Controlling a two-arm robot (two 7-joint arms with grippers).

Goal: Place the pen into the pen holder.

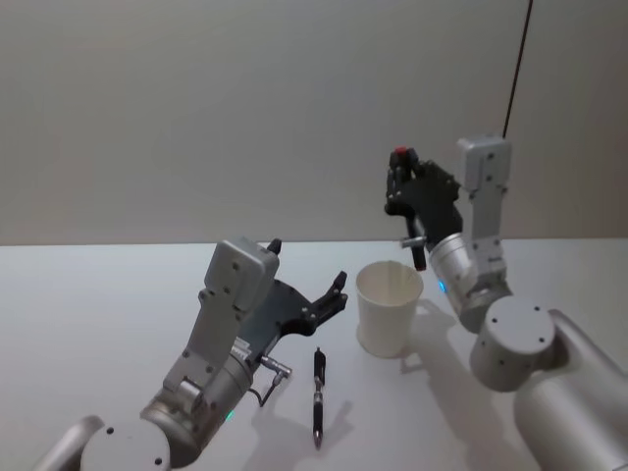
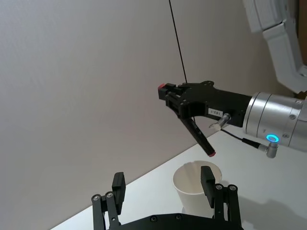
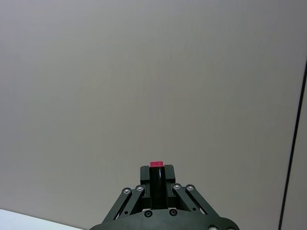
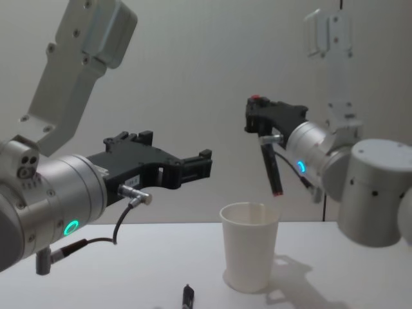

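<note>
My right gripper is shut on a black pen with red ends. The pen hangs tilted, its lower tip just above the rim of the pen holder, a white paper cup standing upright on the table. In the left wrist view the pen slants down towards the pen holder. In the right wrist view the right gripper clamps the pen's red end. My left gripper hovers open to the left of the cup, holding nothing.
A second black pen lies on the white table in front of the cup, between the arms. A thin black cable hangs against the plain wall behind.
</note>
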